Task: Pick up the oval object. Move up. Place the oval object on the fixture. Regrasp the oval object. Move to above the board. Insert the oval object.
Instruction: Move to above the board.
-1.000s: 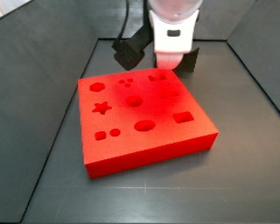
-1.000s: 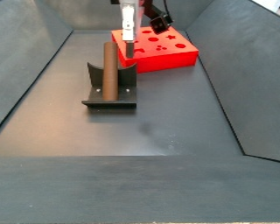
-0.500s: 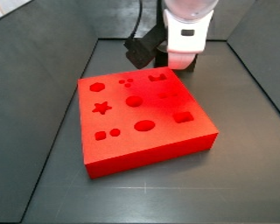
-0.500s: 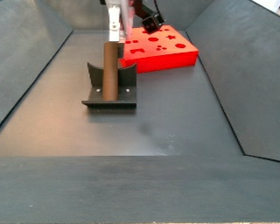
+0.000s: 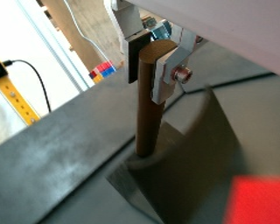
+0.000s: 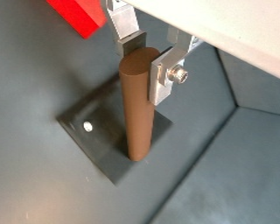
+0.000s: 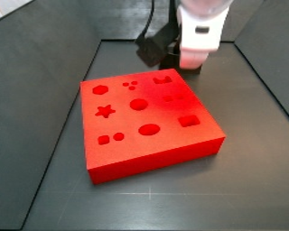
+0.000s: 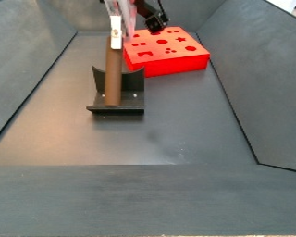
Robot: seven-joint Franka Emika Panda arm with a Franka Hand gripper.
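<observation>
On the fixture (image 8: 116, 102) the peg (image 6: 136, 105) is standing upright (board (image 8: 166, 51) behind), the gripper (image 6: 143, 58) closing its fingers around the peg's top.

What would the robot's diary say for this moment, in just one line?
stage: regrasp | gripper: at top of oval object, fingers either side, closure unclear | oval object: upright on fixture | board: oval hole empty

Standing upright on the fixture (image 8: 116, 100), the oval object (image 8: 111, 74), top end between the plates of the hand (image 8: 116, 38). Behind the fixture on the bench (image 8: 163, 139), close by, the board (image 8: 166, 52).
</observation>
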